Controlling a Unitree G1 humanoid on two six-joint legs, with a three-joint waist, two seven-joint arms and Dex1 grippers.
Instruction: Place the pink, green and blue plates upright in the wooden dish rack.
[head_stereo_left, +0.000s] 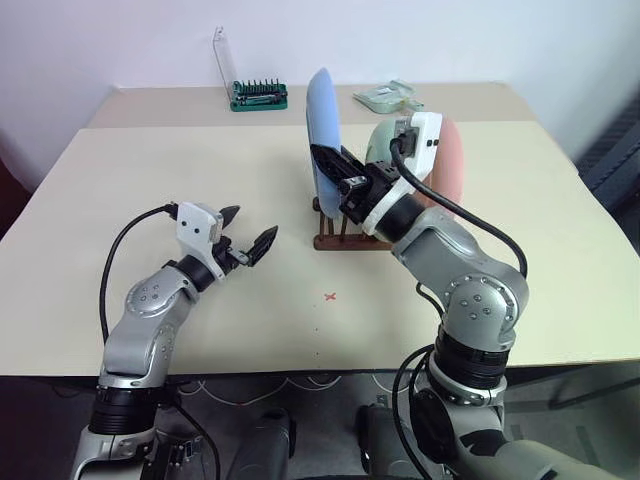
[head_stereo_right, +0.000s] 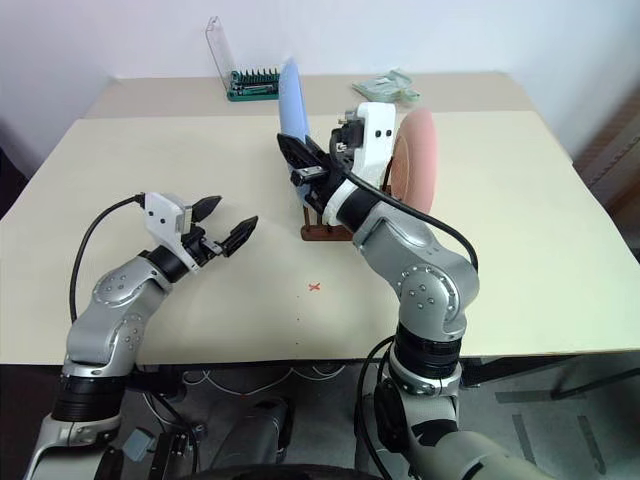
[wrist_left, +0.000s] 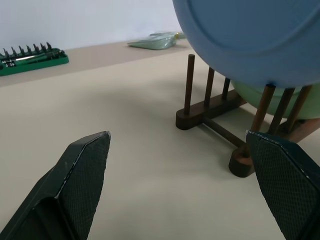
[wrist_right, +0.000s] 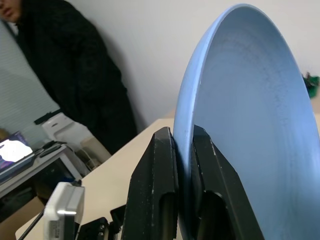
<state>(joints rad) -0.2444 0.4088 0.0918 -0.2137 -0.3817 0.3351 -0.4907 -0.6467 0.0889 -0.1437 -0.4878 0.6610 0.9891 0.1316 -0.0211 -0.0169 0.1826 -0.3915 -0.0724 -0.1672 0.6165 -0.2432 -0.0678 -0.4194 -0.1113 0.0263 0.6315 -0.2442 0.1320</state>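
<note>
I'm on the last plate: right gripper (wrist_right: 182, 165) is clamped on the rim of the blue plate (head_stereo_left: 322, 130), holding it upright over the wooden dish rack (wrist_left: 210, 112), lower edge not yet down among the pegs at the rack's left end. Green plate (wrist_left: 265, 102) already stands in the rack right behind it, pink plate (head_stereo_right: 418, 160) upright at the far right end, so I judge two of three done. Left gripper (head_stereo_left: 250, 232) hangs spread wide and empty over bare table (head_stereo_left: 150, 180), just left of the rack, touching nothing. Next move, as I read it: lower the blue rim until it's seated between two pegs and bearing on the rails, then let go slowly and back the right fingers out along the plate's plane so it doesn't tip onto the green one. Clutter is minor: green tool holder (head_stereo_left: 259, 95) with its clear lid and a pale green item (head_stereo_left: 388, 97) sit at the back edge, well apart. Person in dark clothing (wrist_right: 75, 90) stands off to the side
</note>
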